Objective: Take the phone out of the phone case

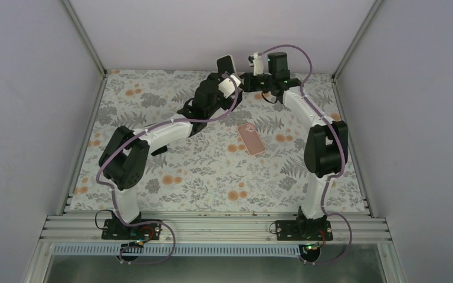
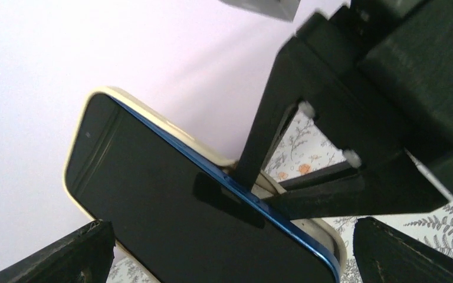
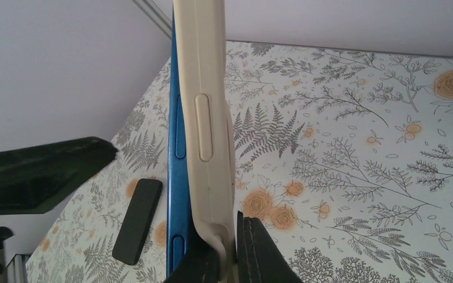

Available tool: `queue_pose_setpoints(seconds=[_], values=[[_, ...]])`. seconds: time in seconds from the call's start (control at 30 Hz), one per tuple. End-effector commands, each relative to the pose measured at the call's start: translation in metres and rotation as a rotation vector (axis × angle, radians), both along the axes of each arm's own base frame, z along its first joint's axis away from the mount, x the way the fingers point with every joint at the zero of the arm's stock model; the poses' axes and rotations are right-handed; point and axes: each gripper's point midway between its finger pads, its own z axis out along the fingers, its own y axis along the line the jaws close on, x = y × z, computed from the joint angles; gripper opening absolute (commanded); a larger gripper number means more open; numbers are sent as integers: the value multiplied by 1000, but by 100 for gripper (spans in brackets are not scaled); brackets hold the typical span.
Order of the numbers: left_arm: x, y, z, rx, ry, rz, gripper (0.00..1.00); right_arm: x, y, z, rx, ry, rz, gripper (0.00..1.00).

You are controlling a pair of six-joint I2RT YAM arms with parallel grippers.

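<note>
Phone (image 2: 171, 218) held aloft at the upper centre of the top view, above the far part of the floral table (image 1: 212, 171), where both arms meet. The screen is dark and the frame blue. The cream phone case (image 3: 203, 88) is on its back. Along the edge shown in the right wrist view the case stands partly away from the blue frame, gaping towards the bottom of the frame and lying closer higher up; the phone is not yet out of it. Right pincer (image 3: 236, 239): closed almost fully, its black fingers (image 2: 259, 171) pinching the lip of the case on the phone's long side, in the centre of the left wrist view. Left pincer (image 2: 231, 227): jaws spread to their widest, one finger in the lower left corner of its own view, the other in the lower right, with the screen lying between them. In the right wrist view a black finger (image 3: 47, 168) at the left edge stands apart from the screen side of the phone, so no grip by this pincer is observed. Other items: a pink flat slab (image 1: 252, 139) lies on the table right of centre, and a dark flat slab (image 3: 137, 221) lies on the table at the lower left of the right wrist view.
</note>
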Motion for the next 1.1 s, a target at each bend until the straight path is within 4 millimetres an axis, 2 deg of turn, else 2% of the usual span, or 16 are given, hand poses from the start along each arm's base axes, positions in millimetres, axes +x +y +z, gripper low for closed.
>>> queue_pose_setpoints(seconds=[0.0, 0.2, 0.27, 0.5, 0.67, 0.97, 1.07], values=[[9, -5, -8, 10, -16, 24, 100, 0, 3, 25, 54, -74, 25, 3], [15, 8, -6, 19, -51, 99, 100, -5, 0, 31, 60, -84, 23, 3], [13, 12, 1, 2, -54, 95, 100, -5, 1, 30, 60, -84, 25, 3], [2, 8, 17, -16, -52, 32, 100, -1, -1, 17, 57, -61, 17, 3], [-6, 0, 15, -32, -16, -25, 100, 2, -3, 19, 50, -77, 7, 3], [-2, -4, 1, -3, -16, -19, 100, -1, -6, 27, 57, -84, 5, 3], [1, 2, -1, 9, -26, 13, 100, -2, -6, 30, 62, -87, 8, 3]])
